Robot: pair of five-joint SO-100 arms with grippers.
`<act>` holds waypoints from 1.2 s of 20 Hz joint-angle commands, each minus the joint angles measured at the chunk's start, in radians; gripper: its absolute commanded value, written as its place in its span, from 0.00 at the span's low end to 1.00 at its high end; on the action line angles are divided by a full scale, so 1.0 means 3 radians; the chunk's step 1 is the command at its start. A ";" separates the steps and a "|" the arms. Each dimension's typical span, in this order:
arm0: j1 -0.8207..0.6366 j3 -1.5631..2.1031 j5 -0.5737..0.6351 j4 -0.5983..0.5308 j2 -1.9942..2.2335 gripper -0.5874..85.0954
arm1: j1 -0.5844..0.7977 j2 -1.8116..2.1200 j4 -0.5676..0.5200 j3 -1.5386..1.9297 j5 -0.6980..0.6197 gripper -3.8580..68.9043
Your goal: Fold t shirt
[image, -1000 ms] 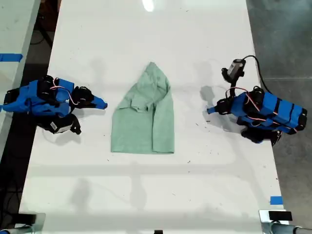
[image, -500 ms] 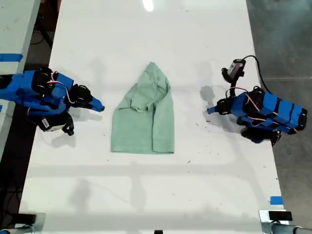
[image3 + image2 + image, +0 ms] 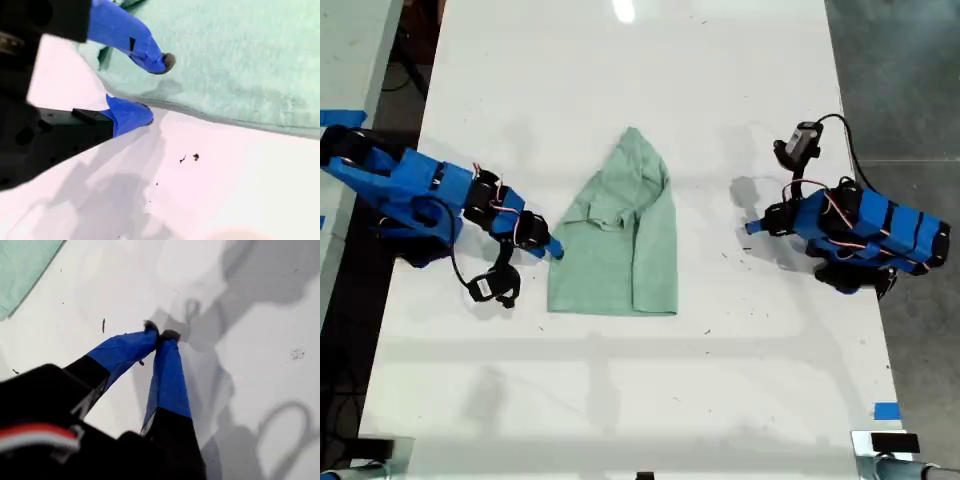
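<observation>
Fabric of the t shirt (image 3: 618, 240) is lying flat near the middle of the white table (image 3: 620, 90), already partly folded into a narrow shape with a pointed end facing the exterior view's top and a straight hem facing its bottom. Bare tabletop is stretching wide on every side of it, with the most open room toward the exterior view's top and bottom. My second gripper (image 3: 552, 249) is sitting right at the shirt's edge on the exterior view's left; in the second wrist view its jaws are parted, one fingertip (image 3: 161, 62) over the cloth and the other on the table beside the hem, grasping nothing. My first gripper (image 3: 752, 227) is resting well apart from the shirt on the exterior view's right, its tips pressed together on bare table, empty. Dark floor is showing past both long table edges. The cloth is looking pale mint, plain and lightly wrinkled.
</observation>
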 commanded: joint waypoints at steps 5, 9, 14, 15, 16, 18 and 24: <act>-0.0010 -0.0619 0.0148 -0.0281 -0.1018 0.01 | -0.0041 0.0051 -0.0102 0.0087 0.0010 0.08; -0.0010 -0.1156 0.0220 0.0179 -0.1115 0.00 | -0.0051 0.0051 -0.0107 0.0087 0.0005 0.08; 0.0031 -0.2281 0.0322 0.1232 -0.1125 0.00 | -0.0036 0.0051 -0.0118 0.0087 -0.0005 0.08; 0.0036 -0.2541 0.0337 0.1396 -0.1186 0.00 | -0.0036 0.0051 -0.0118 0.0087 -0.0005 0.08; 0.0056 -0.2833 0.0363 0.1544 -0.1294 0.00 | -0.0036 0.0051 -0.0118 0.0087 -0.0010 0.08; 0.0092 -0.3462 0.0435 0.1744 -0.1626 0.00 | -0.0031 0.0051 -0.0123 0.0087 -0.0015 0.08; -0.0097 -0.4413 0.0675 0.1483 -0.2480 0.02 | -0.0041 0.0051 -0.0133 0.0082 -0.0036 0.08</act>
